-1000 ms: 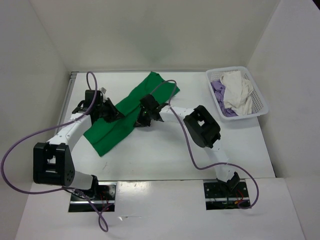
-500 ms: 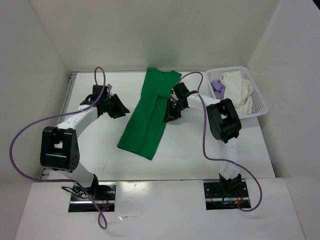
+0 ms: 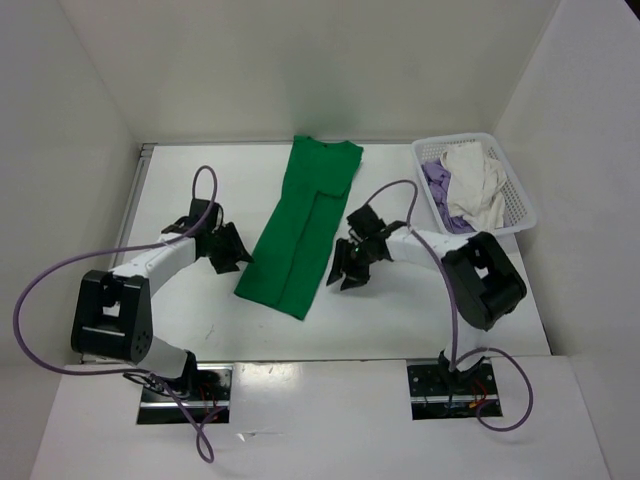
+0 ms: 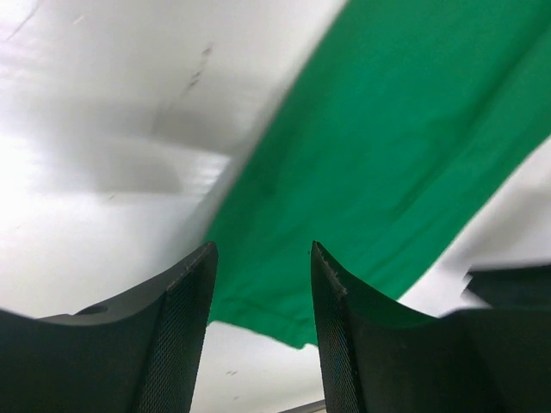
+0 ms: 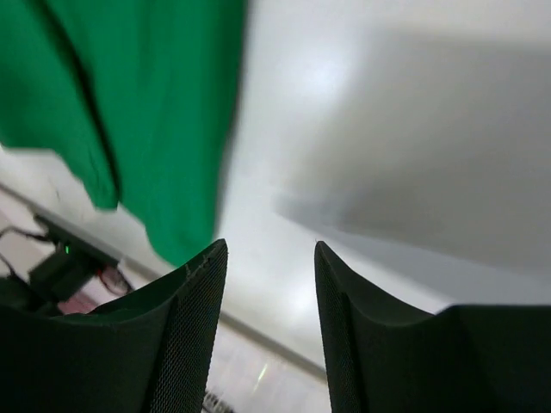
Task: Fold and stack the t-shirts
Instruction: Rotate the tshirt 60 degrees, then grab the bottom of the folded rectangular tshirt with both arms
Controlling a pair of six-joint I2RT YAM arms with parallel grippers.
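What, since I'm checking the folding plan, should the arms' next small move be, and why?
Probably bring the left gripper and right gripper onto the near corners of the green t-shirt and pinch, to fold it toward the collar. It lies flat as a long lengthwise-folded strip, and both stand open and empty beside its near end.

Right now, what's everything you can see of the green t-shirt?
The green t-shirt is bright green soft cloth, folded lengthwise into a long narrow strip, one layer lapped over along a lengthwise crease. It lies flat on the white table, running from the far edge slantwise toward the near left. The jaws of both arms stand open beside its long edges, holding none of it.
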